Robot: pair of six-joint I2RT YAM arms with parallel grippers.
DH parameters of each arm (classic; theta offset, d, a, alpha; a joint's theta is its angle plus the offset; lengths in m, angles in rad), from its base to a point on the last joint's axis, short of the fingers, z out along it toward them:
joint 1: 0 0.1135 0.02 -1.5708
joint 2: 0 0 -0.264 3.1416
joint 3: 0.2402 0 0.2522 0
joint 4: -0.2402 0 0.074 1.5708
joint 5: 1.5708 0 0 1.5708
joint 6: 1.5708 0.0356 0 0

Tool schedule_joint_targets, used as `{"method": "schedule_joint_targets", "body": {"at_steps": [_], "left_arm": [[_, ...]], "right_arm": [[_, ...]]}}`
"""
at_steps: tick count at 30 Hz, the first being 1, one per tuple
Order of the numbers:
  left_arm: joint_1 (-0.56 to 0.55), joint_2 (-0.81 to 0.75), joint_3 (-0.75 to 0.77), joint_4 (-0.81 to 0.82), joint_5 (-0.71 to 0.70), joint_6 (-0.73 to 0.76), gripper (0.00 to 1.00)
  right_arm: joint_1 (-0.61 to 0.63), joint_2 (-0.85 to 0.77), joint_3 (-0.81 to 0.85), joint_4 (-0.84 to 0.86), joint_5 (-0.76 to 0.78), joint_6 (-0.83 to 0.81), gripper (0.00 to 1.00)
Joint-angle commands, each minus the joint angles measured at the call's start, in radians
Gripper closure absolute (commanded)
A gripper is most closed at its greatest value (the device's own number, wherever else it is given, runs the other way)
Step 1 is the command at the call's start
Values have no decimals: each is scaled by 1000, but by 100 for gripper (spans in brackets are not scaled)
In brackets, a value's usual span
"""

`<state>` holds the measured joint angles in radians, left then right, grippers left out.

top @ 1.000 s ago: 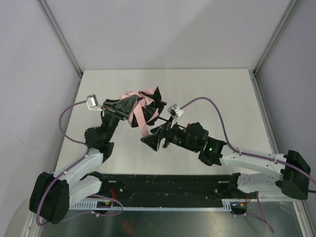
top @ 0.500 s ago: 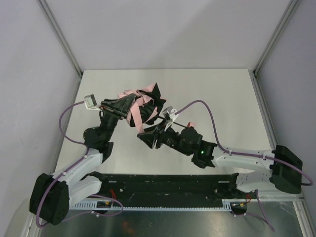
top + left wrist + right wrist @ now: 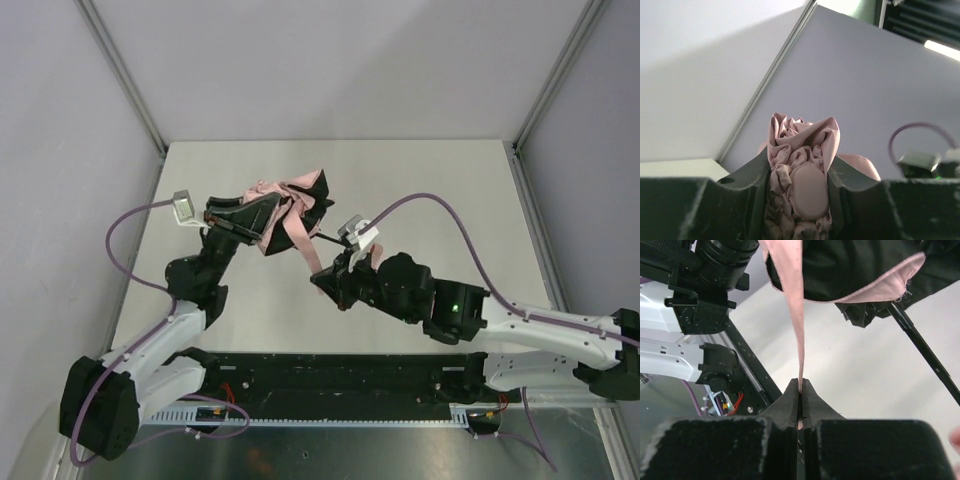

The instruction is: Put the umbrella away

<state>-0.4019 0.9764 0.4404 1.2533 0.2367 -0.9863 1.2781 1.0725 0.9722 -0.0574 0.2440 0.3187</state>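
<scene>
My left end effector is clamped on the umbrella. From the left wrist, my two dark fingers press in from either side on bunched pale pink fabric, with a smooth oval pink piece wedged between them. The jaws stand partly apart, held so by the bundle.

My right end effector is pressed together on the closing strap. The thin pink band runs down from the fabric and vanishes into the narrow slit between my fingertips, drawn straight and taut. In the top view the same closing strap slants from the bundle down to my right end effector, which sits nearer the arm bases than the umbrella does.

The umbrella is a crumpled mass of pink and dark folds over the left-of-centre part of the white worktop, towards its far side. I cannot tell whether its lowest folds touch the surface. The thin black shaft sticks out of the dark folds and slants away to the right of my right fingers, clear of them, with the pale worktop behind it.
</scene>
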Motion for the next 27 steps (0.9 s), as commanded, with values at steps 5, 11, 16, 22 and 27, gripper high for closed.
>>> {"method": "schedule_joint_targets", "body": {"at_steps": [5, 11, 16, 22, 27], "left_arm": [[-12, -58, 75, -60, 94, 400, 100], [-12, -82, 104, -213, 103, 613, 100], [-14, -84, 132, -294, 144, 730, 100], [-61, -34, 148, -323, 197, 798, 100], [-146, 41, 166, -324, 126, 833, 100]], "right_arm": [[205, 190, 427, -742, 428, -66, 100], [300, 312, 581, -1034, 603, -16, 100], [309, 327, 644, -1146, 649, -22, 100], [304, 344, 661, -940, 575, -208, 100], [270, 435, 730, -727, 488, -342, 100]]}}
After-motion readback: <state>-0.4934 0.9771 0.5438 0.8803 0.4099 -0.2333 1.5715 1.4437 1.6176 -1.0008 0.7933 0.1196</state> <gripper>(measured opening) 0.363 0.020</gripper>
